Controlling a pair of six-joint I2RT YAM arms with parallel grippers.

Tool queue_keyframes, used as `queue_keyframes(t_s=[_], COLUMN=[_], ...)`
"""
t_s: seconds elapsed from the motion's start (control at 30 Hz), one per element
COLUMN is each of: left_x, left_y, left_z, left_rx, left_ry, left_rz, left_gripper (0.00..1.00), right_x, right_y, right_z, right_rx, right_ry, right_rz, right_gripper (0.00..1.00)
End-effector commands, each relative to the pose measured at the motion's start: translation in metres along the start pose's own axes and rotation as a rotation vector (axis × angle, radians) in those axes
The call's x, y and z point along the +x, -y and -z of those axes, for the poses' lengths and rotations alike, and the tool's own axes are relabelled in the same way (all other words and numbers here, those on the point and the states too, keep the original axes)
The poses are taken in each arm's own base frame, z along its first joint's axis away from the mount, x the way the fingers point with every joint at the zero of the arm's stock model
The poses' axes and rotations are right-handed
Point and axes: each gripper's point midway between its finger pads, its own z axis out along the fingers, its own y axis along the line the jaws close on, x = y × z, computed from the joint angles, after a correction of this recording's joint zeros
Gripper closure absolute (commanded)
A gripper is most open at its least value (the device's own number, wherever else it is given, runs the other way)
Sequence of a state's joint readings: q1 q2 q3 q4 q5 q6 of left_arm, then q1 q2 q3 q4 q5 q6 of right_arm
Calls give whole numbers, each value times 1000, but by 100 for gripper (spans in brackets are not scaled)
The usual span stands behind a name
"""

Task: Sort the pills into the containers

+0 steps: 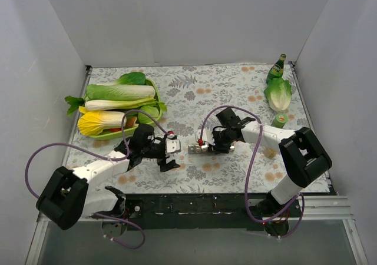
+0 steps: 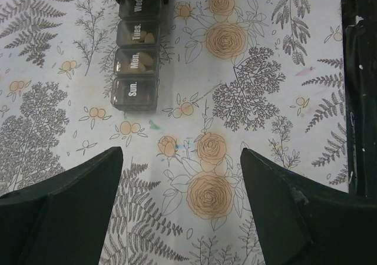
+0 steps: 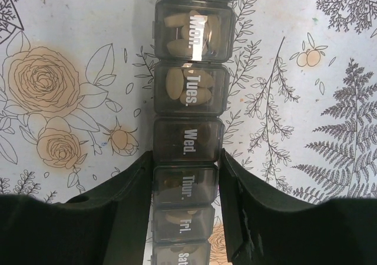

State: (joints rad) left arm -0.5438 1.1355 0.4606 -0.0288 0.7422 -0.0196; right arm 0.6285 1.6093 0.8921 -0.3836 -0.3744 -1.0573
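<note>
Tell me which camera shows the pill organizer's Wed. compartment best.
Right wrist: the Wed. compartment is close, centred, its label readable. Left wrist shows it small near the top edge. Top external shows the pill organizer only as a tiny strip, labels unreadable.

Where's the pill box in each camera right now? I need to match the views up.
Top external: pill box lies mid-table, near the front.
Left wrist: pill box upper left, running off the top edge, Sun. end nearest.
Right wrist: pill box in the centre, top to bottom, pinched around Thur. by the right gripper.
Shared landmark: the Tues. cell with tan pills, readable in both wrist views only.
</note>
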Motion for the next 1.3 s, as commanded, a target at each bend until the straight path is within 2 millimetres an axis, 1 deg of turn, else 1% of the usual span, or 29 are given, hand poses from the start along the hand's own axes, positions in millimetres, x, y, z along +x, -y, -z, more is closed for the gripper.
queue_keyframes(t_s=[0.0,0.1,0.17,0.2,0.23,0.3,0.4,0.43,0.47,0.63,0.67,0.7,0.87,0.9,0.97,1.0,1.1,1.13,1.2,1.23,1.27], left_x=[-15,-16,-11,-12,-7,-9,-2,0,6,10,13,11,11,10,11,12,11,10,8,7,6], left_y=[-25,-33,-35,-39,-39,-44,-44,-44,-43,-44,-47,-50,-49,-49,-48,-48,-45,-44,-43,-41,-40], left_z=[-20,-29,-38,-40,-45,-50,-58,-61,-64,-77,-77,-78,-82,-84,-86,-86,-87,-87,-86,-86,-85], left_rx=[-41,-51,-47,-60,-56,-77,-72,-73,-69,-85,-105,-118,-137,-139,-142,-141,-134,-133,-130,-120,-112], left_ry=[42,44,29,31,20,21,4,-4,-21,-53,-63,-55,-49,-50,-53,-56,-53,-49,-45,-41,-40], left_rz=[-130,-138,-126,-135,-124,-137,-134,-134,-126,-98,-93,-97,-79,-83,-72,-69,-60,-60,-52,-50,-48], left_gripper=[18,17,17,17,17,17,18,19,20,27,29,30,37,41,45,49,58,63,69,76,78], right_x=[1,-1,-2,-2,-3,-3,-3,-3,-3,-3,-3,-3,-3,-3,-2,-2,-1,-1,0,0,1], right_y=[-14,-11,-10,-10,-10,-10,-11,-10,-10,-11,-12,-12,-13,-13,-14,-13,-14,-15,-14,-15,-15], right_z=[1,0,0,-1,-1,-1,-2,-2,-2,-3,-3,-4,-4,-4,-5,-5,-6,-6,-6,-6,-7], right_rx=[-33,-22,-18,-19,-19,-16,-14,-13,-14,-16,-17,-18,-20,-20,-22,-22,-26,-28,-26,-28,-29], right_ry=[16,26,33,36,38,42,44,45,46,51,51,49,53,53,52,52,50,47,44,43,39], right_rz=[4,1,-1,-4,-3,-4,-6,-8,-8,-16,-13,-15,-17,-17,-20,-21,-23,-26,-26,-26,-26], right_gripper=[62,62,62,62,62,62,62,62,62,62,62,62,62,62,63,63,63,63,63,63,63])
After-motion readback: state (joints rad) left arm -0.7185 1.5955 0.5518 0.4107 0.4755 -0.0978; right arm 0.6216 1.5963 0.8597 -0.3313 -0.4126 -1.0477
